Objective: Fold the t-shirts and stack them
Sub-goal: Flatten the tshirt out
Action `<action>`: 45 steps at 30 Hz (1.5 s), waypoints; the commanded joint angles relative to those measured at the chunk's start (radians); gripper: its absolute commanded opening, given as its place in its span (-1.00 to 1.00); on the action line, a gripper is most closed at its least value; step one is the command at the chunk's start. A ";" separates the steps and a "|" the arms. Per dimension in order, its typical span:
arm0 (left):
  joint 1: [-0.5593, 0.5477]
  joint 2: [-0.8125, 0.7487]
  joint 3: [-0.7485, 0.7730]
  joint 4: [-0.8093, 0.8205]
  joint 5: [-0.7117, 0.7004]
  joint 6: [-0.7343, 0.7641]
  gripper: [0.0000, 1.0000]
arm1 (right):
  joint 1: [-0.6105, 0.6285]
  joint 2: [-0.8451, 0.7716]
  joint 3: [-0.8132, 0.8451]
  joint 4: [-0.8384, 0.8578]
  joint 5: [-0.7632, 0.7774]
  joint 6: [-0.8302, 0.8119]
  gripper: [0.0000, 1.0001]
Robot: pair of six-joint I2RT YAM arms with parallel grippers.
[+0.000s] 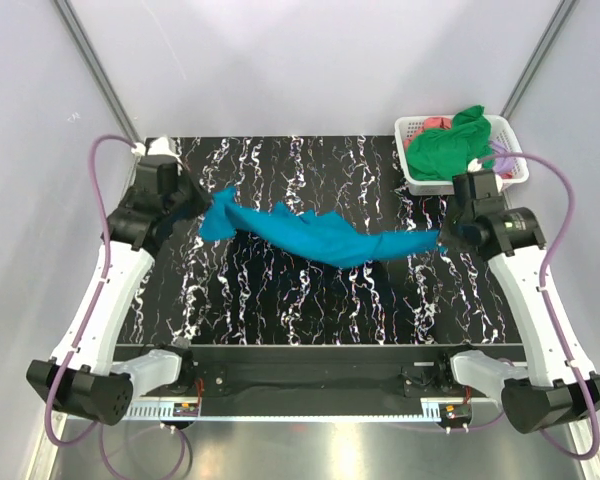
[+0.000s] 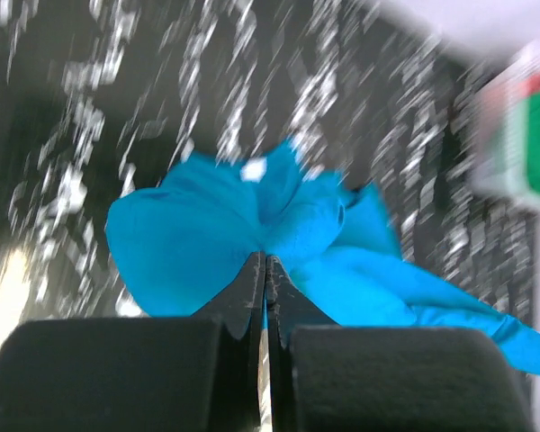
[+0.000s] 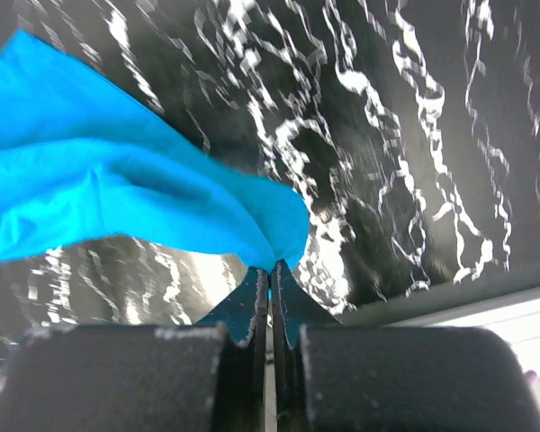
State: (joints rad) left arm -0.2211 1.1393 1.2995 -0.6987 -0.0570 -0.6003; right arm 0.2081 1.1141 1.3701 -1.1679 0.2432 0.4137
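Note:
The teal-blue t-shirt point(image 1: 315, 235) hangs stretched between both grippers above the black marbled table point(image 1: 280, 310). My left gripper point(image 1: 202, 212) is shut on the shirt's left end; in the left wrist view the cloth point(image 2: 252, 225) bunches out from the closed fingertips point(image 2: 266, 263). My right gripper point(image 1: 446, 236) is shut on the shirt's right end; in the right wrist view the cloth point(image 3: 117, 189) runs left from the closed tips point(image 3: 272, 268). A bright green shirt point(image 1: 450, 150), a coral-pink one point(image 1: 435, 124) and a lilac one point(image 1: 502, 155) lie in the basket.
The white lattice basket point(image 1: 412, 135) stands at the table's back right corner, just behind my right arm. It shows blurred at the right of the left wrist view point(image 2: 522, 144). The table's edge point(image 3: 468, 297) shows in the right wrist view.

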 commanded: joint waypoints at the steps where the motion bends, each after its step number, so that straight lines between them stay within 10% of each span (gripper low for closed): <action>1: 0.009 -0.046 -0.003 0.016 -0.004 0.003 -1.00 | -0.003 -0.034 -0.031 0.089 0.031 0.037 -1.00; 15: 0.012 0.154 0.590 -0.389 -0.069 0.022 -1.00 | -0.003 0.075 0.645 0.109 -0.094 -0.067 -1.00; 32: 0.012 0.120 0.716 -0.433 -0.047 0.030 -1.00 | -0.003 -0.066 0.639 0.125 -0.124 -0.110 -1.00; 39: 0.014 0.154 0.589 -0.268 -0.056 0.073 -1.00 | -0.003 -0.062 0.384 0.287 -0.136 -0.125 -1.00; 45: 0.087 0.448 0.971 -0.248 -0.038 0.071 -1.00 | -0.001 0.217 0.398 0.617 -0.087 -0.153 -1.00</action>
State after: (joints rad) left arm -0.1741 1.4628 2.0674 -1.0500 -0.0967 -0.5560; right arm 0.2081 1.1736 1.7256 -0.7895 0.1234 0.2935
